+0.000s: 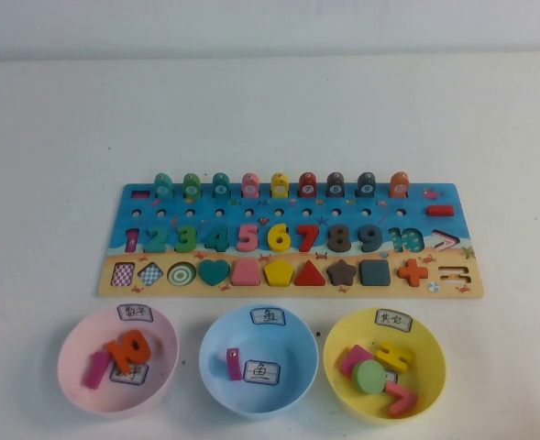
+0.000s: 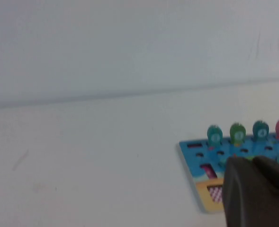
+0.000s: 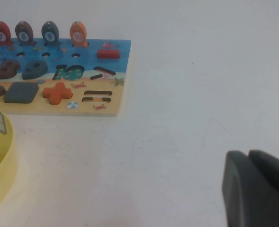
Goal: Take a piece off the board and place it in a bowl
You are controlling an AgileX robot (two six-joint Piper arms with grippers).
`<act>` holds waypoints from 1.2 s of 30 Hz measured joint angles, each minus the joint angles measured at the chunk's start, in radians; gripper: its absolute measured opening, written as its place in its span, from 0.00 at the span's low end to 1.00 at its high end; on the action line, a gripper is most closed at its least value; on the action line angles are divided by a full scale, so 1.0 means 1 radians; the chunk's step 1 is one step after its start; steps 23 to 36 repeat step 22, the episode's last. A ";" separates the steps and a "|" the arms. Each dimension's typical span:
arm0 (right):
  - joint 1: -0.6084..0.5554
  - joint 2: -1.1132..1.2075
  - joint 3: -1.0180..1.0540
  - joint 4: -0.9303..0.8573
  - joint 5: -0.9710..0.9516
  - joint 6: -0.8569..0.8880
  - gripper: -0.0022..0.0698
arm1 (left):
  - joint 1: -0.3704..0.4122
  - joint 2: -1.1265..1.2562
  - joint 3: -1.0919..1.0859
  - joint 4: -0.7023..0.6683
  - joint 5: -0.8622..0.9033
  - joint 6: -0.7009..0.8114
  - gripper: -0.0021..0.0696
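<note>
The green round piece lies in the yellow bowl at the front right, among pink and yellow pieces. The long blue and tan board lies across the middle of the table; its round recess shows printed green rings. Neither arm appears in the high view. In the left wrist view my left gripper is shut on nothing, near the board's left end. My right gripper is shut and empty over bare table, off the board's right end and beside the yellow bowl.
A pink bowl with an orange and a pink piece sits at the front left. A light blue bowl with one pink piece sits in the middle. Coloured pegs stand along the board's far edge.
</note>
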 joint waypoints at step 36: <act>0.000 0.000 0.000 0.000 0.000 0.000 0.01 | 0.000 0.000 0.000 0.047 0.320 -0.006 0.02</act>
